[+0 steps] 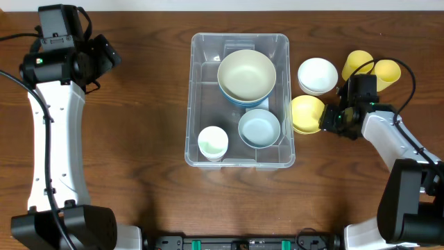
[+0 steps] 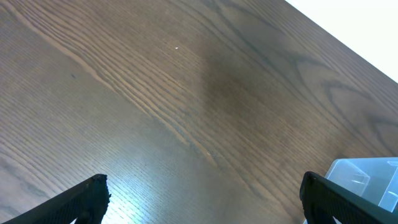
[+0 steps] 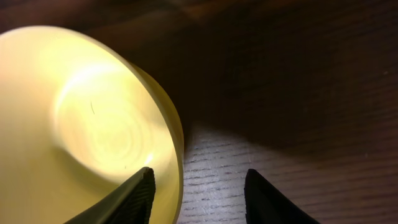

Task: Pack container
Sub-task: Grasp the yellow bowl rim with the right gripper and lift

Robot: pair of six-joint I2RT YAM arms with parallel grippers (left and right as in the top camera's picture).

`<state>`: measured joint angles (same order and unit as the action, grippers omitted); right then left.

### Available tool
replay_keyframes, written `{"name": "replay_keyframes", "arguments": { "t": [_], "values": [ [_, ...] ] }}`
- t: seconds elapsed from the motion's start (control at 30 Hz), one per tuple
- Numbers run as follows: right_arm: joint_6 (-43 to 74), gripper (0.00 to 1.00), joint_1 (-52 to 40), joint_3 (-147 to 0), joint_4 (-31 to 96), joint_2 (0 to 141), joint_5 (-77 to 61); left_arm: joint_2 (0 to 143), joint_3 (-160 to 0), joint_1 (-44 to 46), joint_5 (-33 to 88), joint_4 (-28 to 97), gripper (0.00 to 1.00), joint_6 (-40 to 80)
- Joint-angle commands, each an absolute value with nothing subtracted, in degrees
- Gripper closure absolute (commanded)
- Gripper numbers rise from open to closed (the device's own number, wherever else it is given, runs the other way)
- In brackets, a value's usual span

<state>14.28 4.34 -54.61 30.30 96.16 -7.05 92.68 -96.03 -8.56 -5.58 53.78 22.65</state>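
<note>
We see right gripper (image 3: 198, 190) fingers apart, straddling yellow bowl (image 3: 93, 124) rim, not pinched. Container (image 1: 196, 104) lies to its left, just beyond bowl, long axis fore-aft. Left gripper (image 2: 202, 202) spread, empty, farther off. We judge right arm nearer.

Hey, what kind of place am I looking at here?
Probably a robot lab workbench, not a home kitchen: a left arm and right arm stand at a wooden table, and a clear container holds dishes like a cream bowl.
</note>
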Motion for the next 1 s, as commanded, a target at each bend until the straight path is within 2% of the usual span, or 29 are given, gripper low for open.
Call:
{"name": "replay_keyframes", "arguments": {
  "t": [0.0, 0.07, 0.27, 0.3, 0.33, 0.37, 0.4, 0.63, 0.97],
  "values": [
    [15.42, 0.57, 4.82, -54.3, 30.11, 96.29, -7.14, 93.23, -96.55, -8.71, -6.52, 53.95, 0.02, 22.52],
    [15.44, 0.62, 4.82, -54.3, 30.15, 96.29, -7.14, 93.23, -96.55, -8.71, -6.55, 53.95, 0.02, 22.52],
    [15.44, 0.67, 4.82, -54.28, 30.13, 96.29, -7.14, 93.23, -96.55, -8.71, -6.52, 53.95, 0.02, 22.52],
    [15.44, 0.66, 4.82, -54.28, 30.11, 96.29, -7.14, 93.23, -96.55, -8.71, -6.52, 53.95, 0.02, 22.52],
    [15.84, 0.55, 4.82, -54.28, 29.95, 96.29, -7.11, 93.23, -96.55, -8.71, -6.52, 53.95, 0.02, 22.52],
    [16.12, 0.49, 4.82, -54.24, 29.71, 96.29, -7.11, 93.23, -96.55, -8.71, -6.52, 53.95, 0.02, 22.52],
    [16.29, 0.48, 4.8, -54.11, 29.34, 96.31, -7.11, 93.23, -96.55, -8.71, -6.52, 53.95, 0.02, 22.52],
    [16.38, 0.58, 4.8, -53.39, 27.66, 96.36, -7.14, 93.23, -96.55, -8.71, -6.52, 53.95, 0.02, 22.52],
    [16.71, 0.62, 4.82, -53.08, 26.26, 96.68, -7.53, 93.23, -96.55, -8.71, -6.52, 53.95, 0.02, 22.52]
  ]
}}
